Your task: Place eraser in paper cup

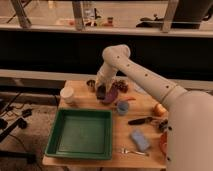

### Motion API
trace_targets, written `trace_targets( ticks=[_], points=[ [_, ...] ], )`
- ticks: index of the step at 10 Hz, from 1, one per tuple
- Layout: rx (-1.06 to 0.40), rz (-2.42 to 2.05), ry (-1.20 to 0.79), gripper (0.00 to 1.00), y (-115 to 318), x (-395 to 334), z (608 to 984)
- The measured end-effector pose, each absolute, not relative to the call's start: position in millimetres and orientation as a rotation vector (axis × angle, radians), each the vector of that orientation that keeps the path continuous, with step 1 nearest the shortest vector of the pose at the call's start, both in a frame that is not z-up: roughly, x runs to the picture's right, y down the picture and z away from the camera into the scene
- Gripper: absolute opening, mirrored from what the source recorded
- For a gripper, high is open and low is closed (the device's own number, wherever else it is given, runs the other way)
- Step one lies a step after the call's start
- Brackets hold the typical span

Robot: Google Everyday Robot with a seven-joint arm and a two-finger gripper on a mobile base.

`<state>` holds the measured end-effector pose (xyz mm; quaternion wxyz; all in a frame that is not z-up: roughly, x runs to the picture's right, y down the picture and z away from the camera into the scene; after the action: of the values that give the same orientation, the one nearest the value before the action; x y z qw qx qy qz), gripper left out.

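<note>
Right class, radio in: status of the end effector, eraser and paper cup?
End effector low over table's back edge, right of plain white paper cup. Eraser not discernible. Small shiny metal cup beside end effector.

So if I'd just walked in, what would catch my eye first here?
Probably the big white robot arm sweeping in from the right, its gripper down near the back of the wooden table. Next, the large green tray at the front left. The white paper cup stands just behind the tray's left corner, left of the gripper.
</note>
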<state>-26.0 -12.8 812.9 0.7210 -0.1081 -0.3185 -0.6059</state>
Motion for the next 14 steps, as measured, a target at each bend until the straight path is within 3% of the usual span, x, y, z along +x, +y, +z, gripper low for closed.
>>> trace_targets(
  ticks=[10, 14],
  points=[
    [-0.240, -1.337, -0.702, 0.13, -12, -23, 814],
    [-0.211, -1.430, -0.725, 0.13, -29, -70, 814]
  ],
)
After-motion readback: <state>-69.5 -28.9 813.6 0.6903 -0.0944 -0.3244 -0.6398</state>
